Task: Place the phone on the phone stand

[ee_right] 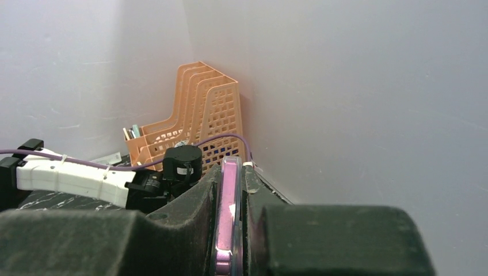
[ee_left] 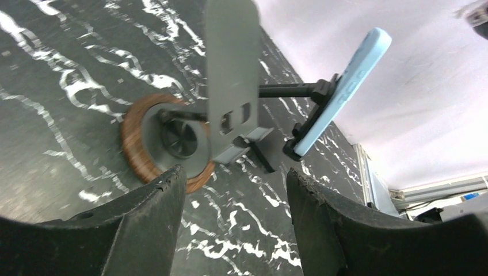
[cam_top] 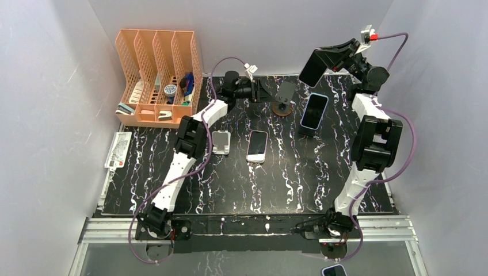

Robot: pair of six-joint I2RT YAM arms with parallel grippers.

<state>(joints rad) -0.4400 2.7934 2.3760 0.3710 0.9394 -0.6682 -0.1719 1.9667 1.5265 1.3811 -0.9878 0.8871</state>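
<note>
A phone (cam_top: 312, 69) with a purple edge (ee_right: 229, 218) is raised at the back right, and my right gripper (cam_top: 329, 57) (ee_right: 233, 175) is shut on it. The empty phone stand (cam_top: 282, 99) has a round wooden base (ee_left: 137, 150) and a grey upright plate (ee_left: 230, 69). It stands at the back middle of the table. My left gripper (cam_top: 266, 92) (ee_left: 235, 172) sits just left of the stand, open, with only the marbled table top between its fingers.
A light blue phone (cam_top: 313, 111) (ee_left: 348, 86) leans on a black stand to the right of the wooden one. A white phone (cam_top: 257, 146) and a small grey stand (cam_top: 221, 142) are mid-table. An orange file rack (cam_top: 156, 75) (ee_right: 201, 115) fills the back left corner.
</note>
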